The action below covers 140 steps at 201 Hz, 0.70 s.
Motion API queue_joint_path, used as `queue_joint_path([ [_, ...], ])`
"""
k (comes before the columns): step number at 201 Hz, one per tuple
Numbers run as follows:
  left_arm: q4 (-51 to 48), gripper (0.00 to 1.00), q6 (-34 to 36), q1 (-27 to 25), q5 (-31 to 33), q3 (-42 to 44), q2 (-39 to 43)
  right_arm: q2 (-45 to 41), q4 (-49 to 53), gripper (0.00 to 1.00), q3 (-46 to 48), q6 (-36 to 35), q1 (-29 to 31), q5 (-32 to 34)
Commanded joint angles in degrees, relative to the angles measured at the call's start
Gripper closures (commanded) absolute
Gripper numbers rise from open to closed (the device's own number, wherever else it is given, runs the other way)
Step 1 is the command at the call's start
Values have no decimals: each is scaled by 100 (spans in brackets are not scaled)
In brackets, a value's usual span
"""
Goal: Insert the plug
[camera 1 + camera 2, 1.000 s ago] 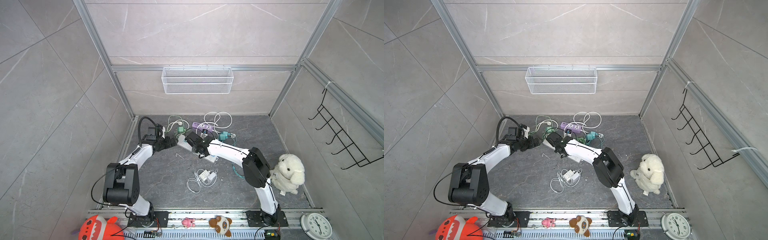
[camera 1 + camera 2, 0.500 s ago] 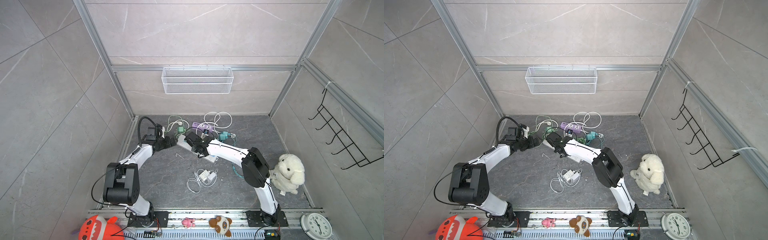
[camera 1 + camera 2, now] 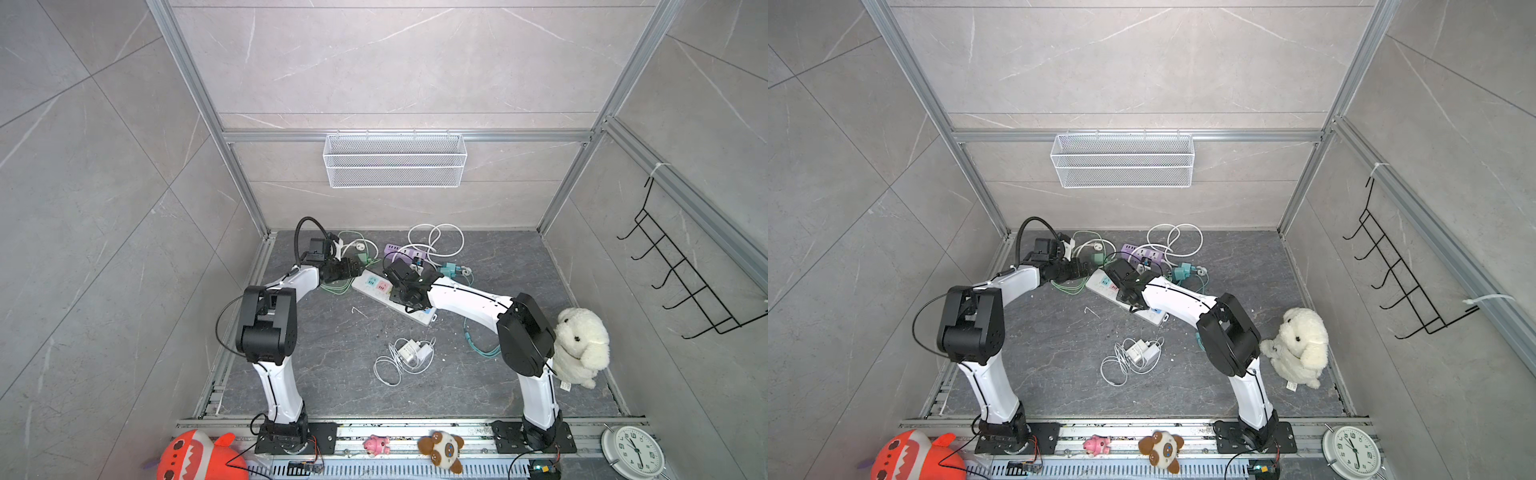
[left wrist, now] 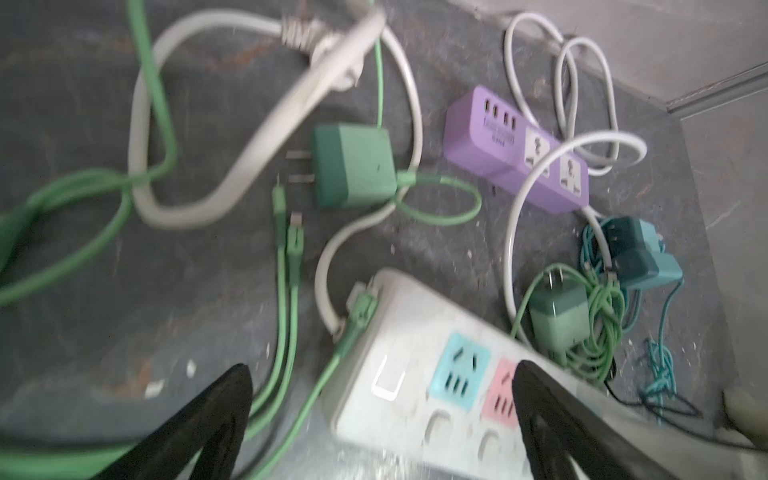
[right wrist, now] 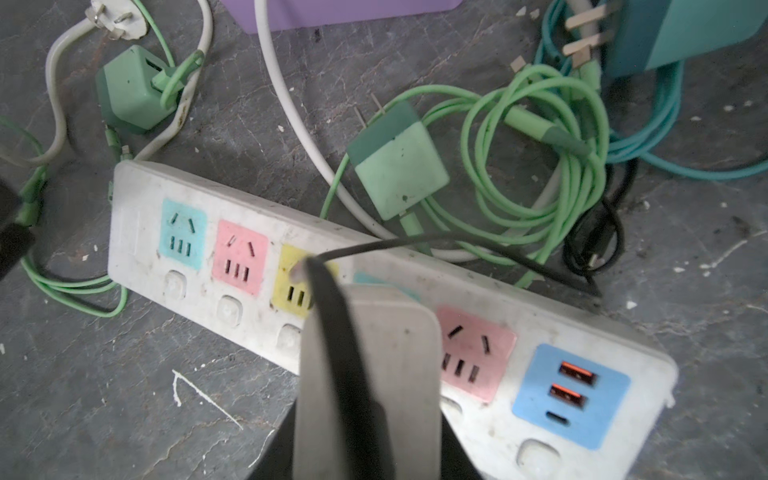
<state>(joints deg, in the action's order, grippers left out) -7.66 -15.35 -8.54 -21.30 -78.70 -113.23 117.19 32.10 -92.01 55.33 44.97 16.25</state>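
A white power strip with coloured sockets lies slantwise at the back of the floor. My right gripper is shut on a grey-white plug trailing a black cable. The plug stands over the strip between the yellow socket and a pink one. Its prongs are hidden. My left gripper is open, hovering above and beside the strip's switch end.
Behind the strip lie a purple strip, green chargers with tangled green cables, and teal chargers. A white charger with its cable sits nearer the front. A plush dog stands by the right arm.
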Motion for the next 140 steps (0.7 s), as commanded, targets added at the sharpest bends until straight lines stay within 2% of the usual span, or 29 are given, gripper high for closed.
queue_joint_path([
  [1, -584, 0, 187, -168, 21, -759, -556, 42, 364, 93, 441, -326, -179, -246],
  [30, -1376, 0, 78, -379, 361, -1498, -1054, -50, 167, 93, 652, -426, -249, -443],
  [80, -2475, 0, 103, -762, 1231, -2142, -1468, -359, -170, 93, 1097, -547, -287, -575],
  [110, -3009, 1, 50, -854, 1612, -2133, -1438, -597, -317, 93, 1416, -591, -287, -580],
  [140, -3106, 9, 50, -1003, 1752, -1650, -1204, -735, -454, 93, 1655, -636, -304, -577],
])
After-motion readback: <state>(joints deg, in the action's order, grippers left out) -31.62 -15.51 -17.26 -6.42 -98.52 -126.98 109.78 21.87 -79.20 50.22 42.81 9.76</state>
